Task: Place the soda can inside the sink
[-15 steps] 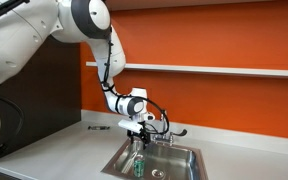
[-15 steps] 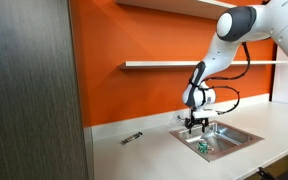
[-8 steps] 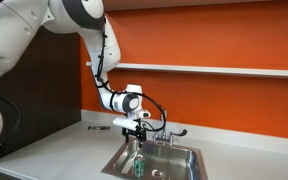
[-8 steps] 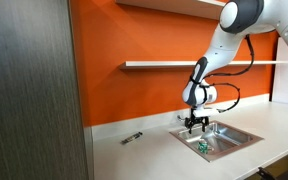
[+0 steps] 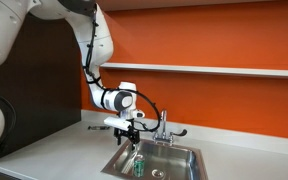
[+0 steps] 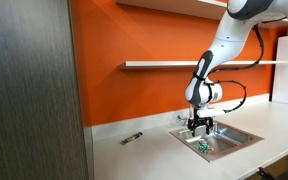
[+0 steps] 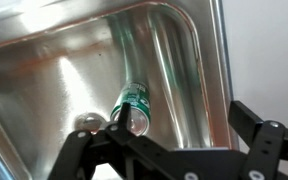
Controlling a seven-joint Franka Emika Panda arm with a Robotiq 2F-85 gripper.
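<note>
**Soda can at rest in the basin, open gripper above it.** Read from left to right in an exterior view, a small dark object (image 6: 132, 137) lies on the countertop (image 6: 134, 156), well apart from the basin. Next comes the gripper (image 6: 199, 124), hanging over the sink (image 6: 229, 134). The soda can (image 6: 201, 146) is inside the sink, below the gripper and apparently upright on the basin floor.

The wrist view shows the round drain (image 7: 87, 122) at left and the green can just beside it, near the steel wall. Judged from this arrangement, the placement itself is done. What is left, if anything, is for the arm to move clear of the sink.

**Arm pose.** The Panda arm (image 5: 97, 40) enters from the upper left, bends downward, and carries the wrist over the left part of the basin, left of the chrome faucet (image 5: 164, 125). The gripper points down. Its jaws stand apart with nothing between them. The two fingers (image 7: 269, 140) hang above and to one side of the can without touching it.
</note>
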